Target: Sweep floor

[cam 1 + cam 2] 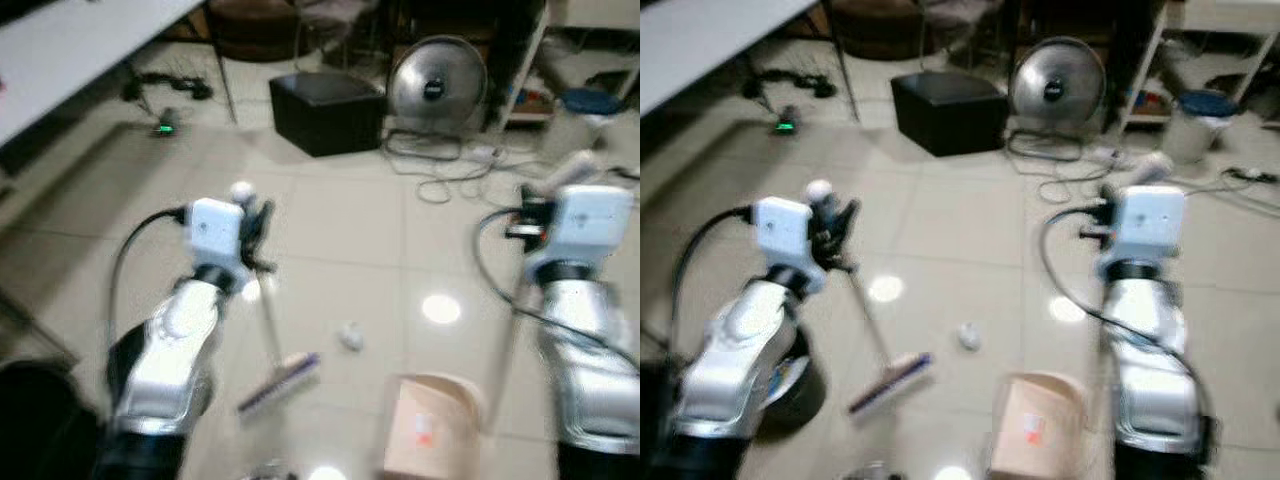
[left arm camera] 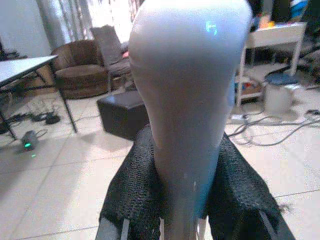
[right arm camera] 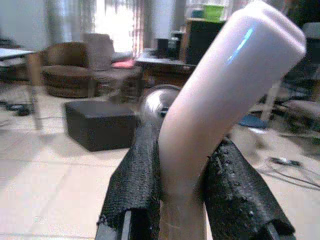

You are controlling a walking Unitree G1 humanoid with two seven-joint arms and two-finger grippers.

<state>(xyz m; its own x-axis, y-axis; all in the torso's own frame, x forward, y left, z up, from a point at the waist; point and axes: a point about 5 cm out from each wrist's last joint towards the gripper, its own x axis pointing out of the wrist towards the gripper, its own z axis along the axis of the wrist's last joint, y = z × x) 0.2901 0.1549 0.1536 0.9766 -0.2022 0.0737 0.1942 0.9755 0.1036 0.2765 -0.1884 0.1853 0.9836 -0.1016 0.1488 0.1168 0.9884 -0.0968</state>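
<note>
Gripping the top of a broom handle, the left gripper had its black fingers clamped on either side of the pale rounded grip, which you could see up close in the left wrist view. From there the thin stick ran down and slightly to the robot's right to the broom head, a pale bar with dark purplish bristles lying tilted on the cream tile floor. Over on the right, the right gripper was doing pretty much the same thing, fingers pinched around a fat whitish handle that leaned off at an angle. That one went down as a long pole to the dustpan, a tan, boxy scoop sitting on the floor between the two silver arms. A small crumpled bit of trash lay on the tiles between the broom head and the dustpan, apart from both. Further back there was a black box, a round floor fan with loose cables in front of it, and the edge of a white table at the left. Everything was kinda blurry.
</note>
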